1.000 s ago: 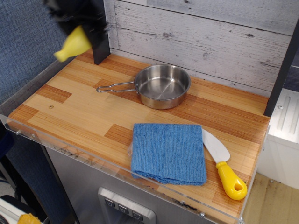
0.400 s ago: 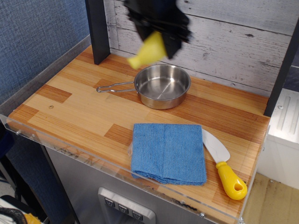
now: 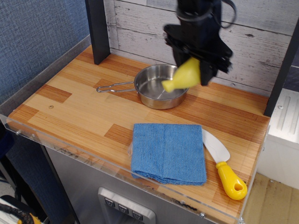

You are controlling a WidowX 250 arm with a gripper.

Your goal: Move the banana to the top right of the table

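The pale-yellow toy banana [image 3: 183, 76] hangs in the air, its narrow neck pointing down-left over the right rim of the steel pan. My black gripper [image 3: 200, 65] is shut on its upper end, reaching down from above near the back wall. The wooden table [image 3: 70, 107] lies below. The banana's top end is hidden between the fingers.
A steel pan [image 3: 161, 86] with a wire handle sits at the table's back middle. A folded blue cloth [image 3: 168, 152] lies at the front. A white-bladed spatula with a yellow handle [image 3: 224, 165] lies at the front right. A dark post [image 3: 97, 30] stands at the back left.
My gripper has carried the banana from the back left corner rightward across the table, and lower, to above the pan's right side.
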